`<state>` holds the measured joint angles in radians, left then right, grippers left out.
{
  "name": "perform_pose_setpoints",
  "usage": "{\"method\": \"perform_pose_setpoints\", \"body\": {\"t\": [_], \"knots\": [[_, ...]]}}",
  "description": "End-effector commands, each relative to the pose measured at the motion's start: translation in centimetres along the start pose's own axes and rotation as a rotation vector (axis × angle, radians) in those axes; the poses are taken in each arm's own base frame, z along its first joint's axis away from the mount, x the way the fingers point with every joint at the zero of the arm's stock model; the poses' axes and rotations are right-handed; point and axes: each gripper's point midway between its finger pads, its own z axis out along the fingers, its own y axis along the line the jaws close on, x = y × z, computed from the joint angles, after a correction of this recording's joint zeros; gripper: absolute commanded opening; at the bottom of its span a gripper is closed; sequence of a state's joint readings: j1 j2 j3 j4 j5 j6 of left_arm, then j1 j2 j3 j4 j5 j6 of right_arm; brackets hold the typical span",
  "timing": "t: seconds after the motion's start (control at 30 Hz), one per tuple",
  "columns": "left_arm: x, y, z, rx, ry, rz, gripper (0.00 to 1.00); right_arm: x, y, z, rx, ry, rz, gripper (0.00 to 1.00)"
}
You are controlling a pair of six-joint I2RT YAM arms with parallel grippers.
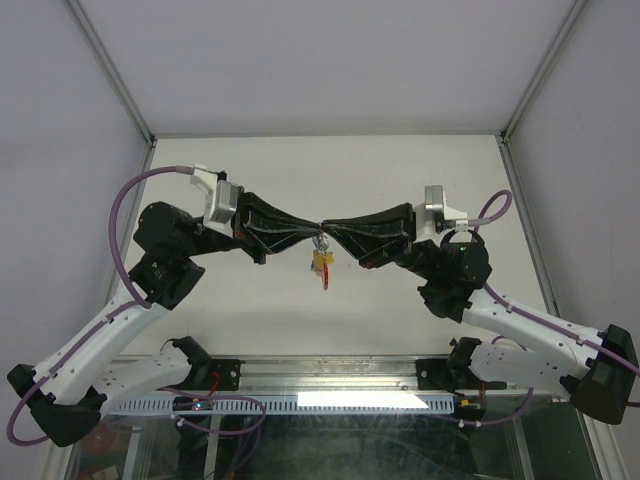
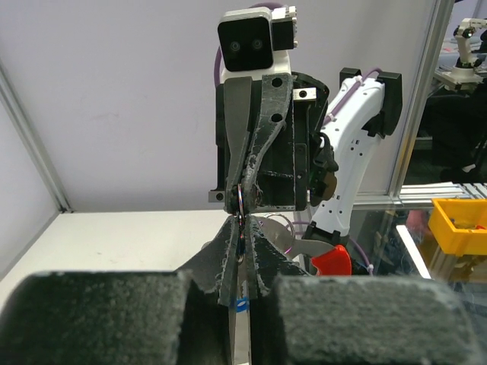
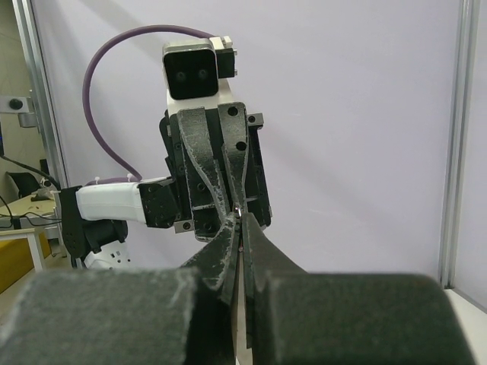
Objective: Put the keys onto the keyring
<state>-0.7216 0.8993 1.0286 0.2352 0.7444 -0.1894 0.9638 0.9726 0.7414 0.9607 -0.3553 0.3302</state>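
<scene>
Table (image 1: 400,300) beneath; keyring (image 2: 238,199) barely discernible above keys (image 1: 322,265).

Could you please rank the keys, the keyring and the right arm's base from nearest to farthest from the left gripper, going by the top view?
1. keyring, at the tips of the left gripper, mid-table.
2. keys, hanging just under the keyring.
3. right arm's base, at the near edge, far to the right.
</scene>
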Motion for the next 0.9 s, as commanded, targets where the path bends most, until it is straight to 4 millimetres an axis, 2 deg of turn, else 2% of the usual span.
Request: {"method": "perform_pose_setpoints", "body": {"t": [0.0,0.17,0.33,0.4,0.47,0.5,0.57,0.6,0.67,0.87], "knots": [[-1.1,-0.5,0.2,0.022,-0.033,0.025,0.0,-3.9,1.3,0.6,-0.038,-0.111,-0.056,0.0],[-1.0,-0.2,0.2,0.008,-0.015,0.032,0.0,-3.6,1.2,0.3,-0.024,-0.082,-0.069,0.01],[-0.2,0.5,0.0,-0.022,0.043,0.055,0.0,-3.7,1.1,-0.3,0.005,-0.006,-0.112,0.13],[0.1,0.7,-0.1,-0.031,0.066,0.073,0.0,-3.8,1.2,-0.7,0.016,0.03,-0.133,0.2],[0.9,0.9,-0.2,-0.03,0.105,0.076,0.0,-3.8,1.2,-1.0,0.028,0.073,-0.148,0.34],[1.2,1.0,-0.2,-0.027,0.124,0.078,0.0,-3.8,1.3,-1.2,0.033,0.099,-0.15,0.37],[1.9,1.1,-0.3,-0.02,0.164,0.087,0.0,-3.7,1.4,-1.6,0.045,0.158,-0.133,0.37],[2.3,1.1,-0.3,-0.015,0.183,0.09,0.0,-3.3,1.4,-1.8,0.049,0.207,-0.132,0.41],[2.9,1.2,-0.5,-0.005,0.222,0.098,0.0,-2.4,1.9,-2.3,-0.007,0.322,-0.199,0.41],[4.8,1.4,-1.1,0.02,0.338,0.118,0.0,-0.2,1.0,-3.7,-0.01,0.619,-0.249,0.4]]}}
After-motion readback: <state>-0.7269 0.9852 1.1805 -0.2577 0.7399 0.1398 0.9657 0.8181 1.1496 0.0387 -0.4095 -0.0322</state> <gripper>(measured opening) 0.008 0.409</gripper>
